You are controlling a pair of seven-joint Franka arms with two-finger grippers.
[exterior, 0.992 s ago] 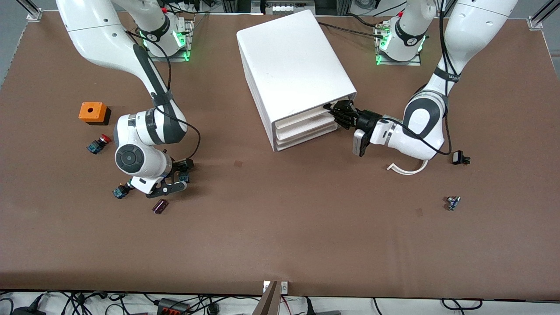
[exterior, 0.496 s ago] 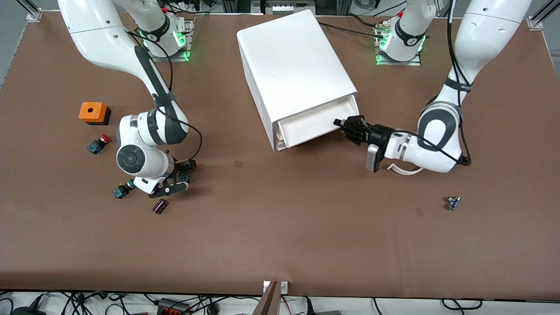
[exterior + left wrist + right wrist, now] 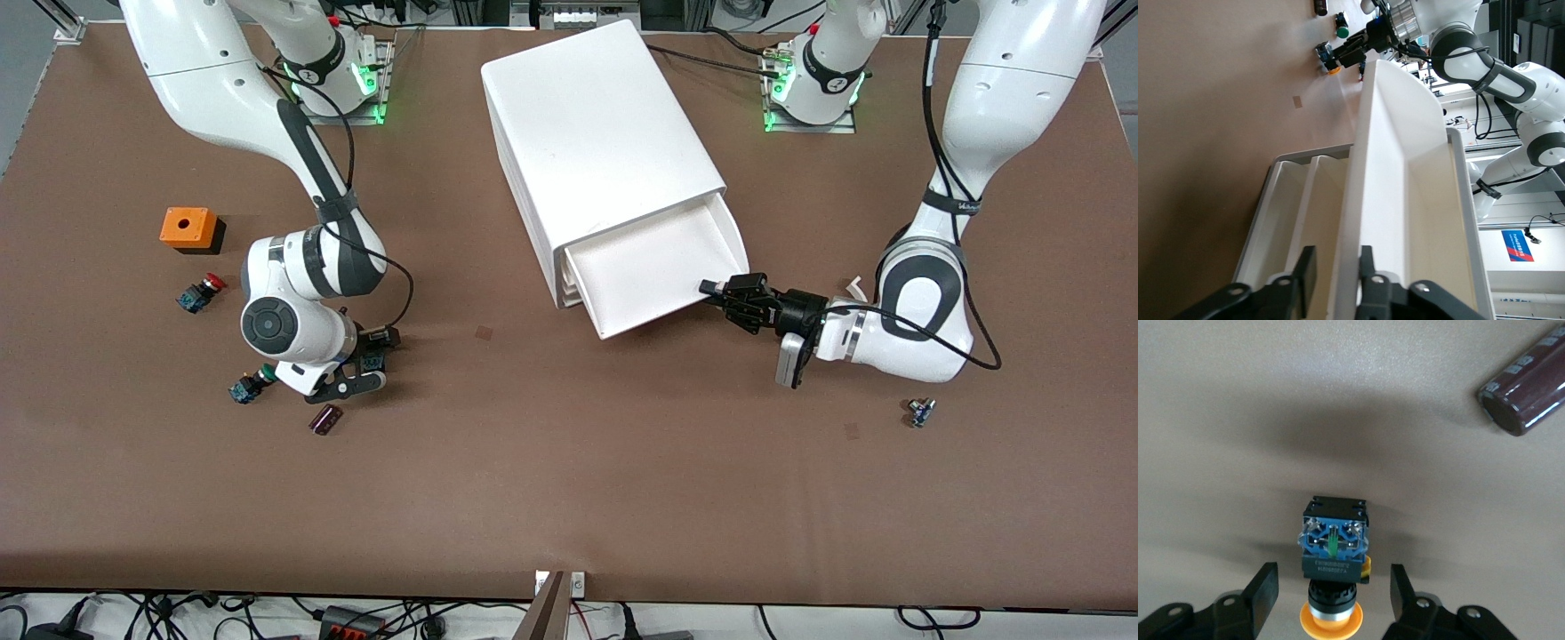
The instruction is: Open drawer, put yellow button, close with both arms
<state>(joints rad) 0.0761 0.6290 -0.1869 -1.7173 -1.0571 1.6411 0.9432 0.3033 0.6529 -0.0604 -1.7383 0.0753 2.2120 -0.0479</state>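
The white cabinet stands mid-table. Its top drawer is pulled out and looks empty. My left gripper is opening around the drawer's front wall, one finger on each side of it, as the left wrist view shows. The yellow button lies on the table between the spread fingers of my open right gripper, untouched. In the front view the right gripper is low at the table near the right arm's end, and its hand mostly hides the button.
Near the right gripper lie a green-capped button, a red-capped button, an orange box and a dark cylinder. A small part and a white curved strip lie by the left arm.
My left gripper has pulled the top drawer from shut to well out, moving toward the front camera. The right gripper has stayed around the yellow button.
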